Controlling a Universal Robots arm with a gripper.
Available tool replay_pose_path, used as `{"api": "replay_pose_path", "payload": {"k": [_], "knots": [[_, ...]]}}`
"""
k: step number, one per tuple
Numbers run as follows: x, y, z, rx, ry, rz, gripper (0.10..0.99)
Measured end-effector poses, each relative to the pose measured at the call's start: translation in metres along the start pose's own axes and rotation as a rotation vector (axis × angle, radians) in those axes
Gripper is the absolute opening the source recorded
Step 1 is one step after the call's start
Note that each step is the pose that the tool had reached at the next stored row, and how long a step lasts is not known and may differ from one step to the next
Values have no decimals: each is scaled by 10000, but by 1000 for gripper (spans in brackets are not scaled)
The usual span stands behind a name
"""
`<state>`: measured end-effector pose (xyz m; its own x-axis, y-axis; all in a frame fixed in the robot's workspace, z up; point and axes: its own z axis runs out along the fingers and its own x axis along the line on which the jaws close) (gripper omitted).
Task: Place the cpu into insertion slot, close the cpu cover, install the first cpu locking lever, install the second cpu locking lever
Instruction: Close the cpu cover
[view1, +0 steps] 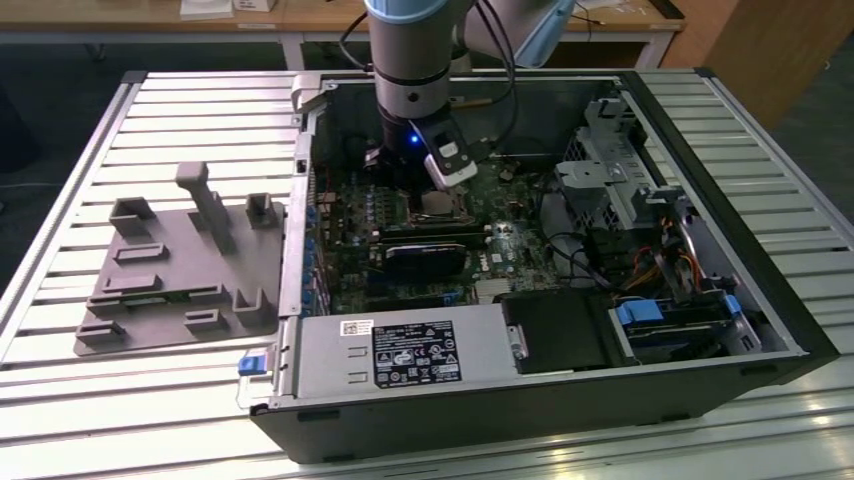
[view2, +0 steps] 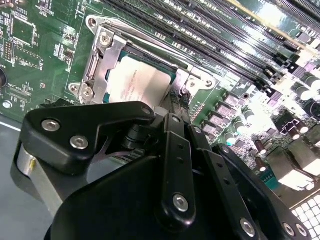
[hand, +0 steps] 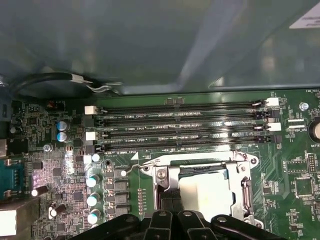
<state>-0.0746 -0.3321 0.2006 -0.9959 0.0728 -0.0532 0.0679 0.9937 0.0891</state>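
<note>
Right up against the lens in the second wrist view is the black linkage of the gripper (view2: 178, 98). Its 2 fingers (view2: 174, 107) are pinched together, with nothing between them that I can make out. The tips sit right at the edge of the cpu cover (view2: 102, 60), which lies flat over the cpu (view2: 136, 82). That chip is seated in the insertion slot (view2: 171, 75), silver top showing through the cover's window. 1 thin wire lever (view2: 150, 46) runs along the cover, between it and the memory slots (view2: 225, 30).

First wrist view: the gripper (hand: 169, 201) knuckles are closest to me, fingertips at the cpu cover (hand: 200, 168) rim, cpu (hand: 206, 192) inside the frame. A lever's hooked end (hand: 131, 169) pokes out just beside the socket. Can't tell if it's latched. 4 long memory slots (hand: 180, 125) lie beyond it on the green motherboard (hand: 60, 165).

Exterior view: the arm (view1: 414, 60) comes straight down into the open computer case (view1: 747, 330), gripper (view1: 434, 192) right over the socket. The power supply (view1: 400, 355) sits at the near end of the case. On the slatted table (view1: 80, 150), a grey fixture (view1: 174, 270) lies just beside the case at the exterior view's left.
</note>
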Motion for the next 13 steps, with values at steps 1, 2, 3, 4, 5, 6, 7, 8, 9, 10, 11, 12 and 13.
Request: {"api": "replay_pose_path", "payload": {"k": [1,2,3,4,5,6,7,8,9,10,11,12,13], "knots": [[0,5,3,-1,-1,-1,102],[1,11,5,-2,-1,-2,102],[1,16,7,1,-1,-3,102],[1,18,10,1,-1,-4,102],[2,19,13,12,0,-5,102],[3,19,18,23,1,-6,102],[3,19,24,30,3,-6,102],[3,18,26,32,3,-6,102],[3,19,27,32,2,-5,102],[3,19,30,28,0,-6,102],[3,19,32,25,-2,-6,102],[3,19,32,28,0,-6,102],[3,19,33,29,0,-6,102]]}}
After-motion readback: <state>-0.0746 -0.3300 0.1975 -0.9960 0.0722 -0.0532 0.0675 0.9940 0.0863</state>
